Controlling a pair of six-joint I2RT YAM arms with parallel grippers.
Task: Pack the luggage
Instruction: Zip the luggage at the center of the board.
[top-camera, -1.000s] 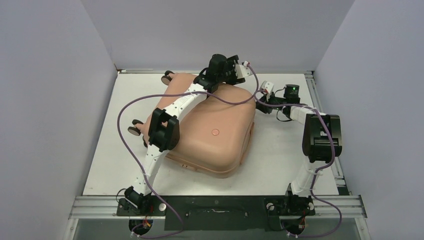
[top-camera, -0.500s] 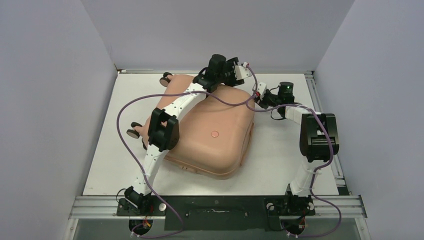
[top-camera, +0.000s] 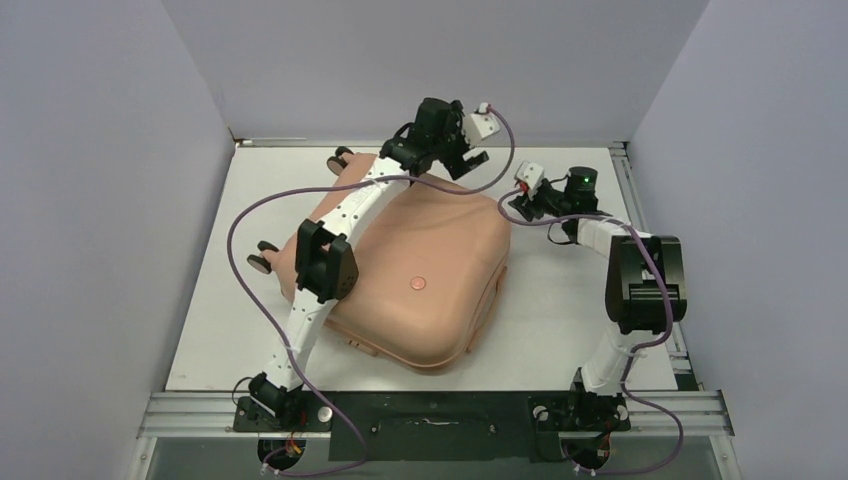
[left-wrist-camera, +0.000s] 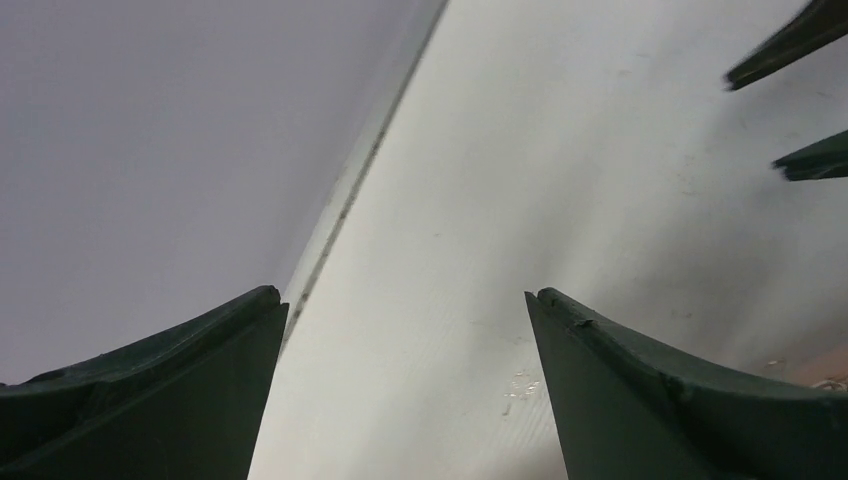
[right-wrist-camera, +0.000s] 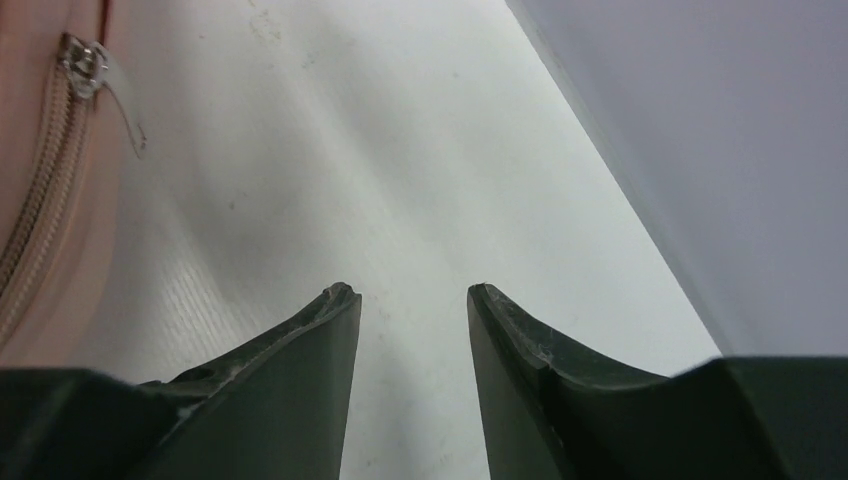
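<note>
- Left gripper (left-wrist-camera: 400, 300): its fingers (left-wrist-camera: 180, 390) stand wide apart with nothing between them, only bare white table (left-wrist-camera: 560, 180) and the wall seam beyond.
- Right gripper (right-wrist-camera: 410, 295): its fingers (right-wrist-camera: 290, 380) are parted by a narrow gap and hold nothing.
- Only the right wrist view shows the zip (right-wrist-camera: 40, 190) of the suitcase (right-wrist-camera: 25, 250) at 9 o'clock of the fingers, with its clear pull tab (right-wrist-camera: 120, 105) lying out onto the table.
- Only the left wrist view shows the right gripper's two dark fingertips at 2 o'clock and a sliver of pink shell at 4 o'clock.
- From above, the suitcase (top-camera: 420, 250) lies closed and flat in the middle of the table (top-camera: 560, 310), with the shell bearing the round dot (top-camera: 418, 284) facing up.
- Its long axis runs from about 10 o'clock to 4 o'clock, and the end with the wheels (top-camera: 265, 255) points towards 10 o'clock.
- The left gripper (top-camera: 470, 160) hangs just past the suitcase's far edge, at about 12 o'clock of it.
- The left arm leans from its base at 7 o'clock across the shell towards 1 o'clock, with its elbow over the wheel end.
- The right gripper (top-camera: 512, 207) sits just beside the far right corner of the suitcase.
- The right arm rises from its base at 5 o'clock, folds at the elbow, and reaches back towards 10 o'clock.
</note>
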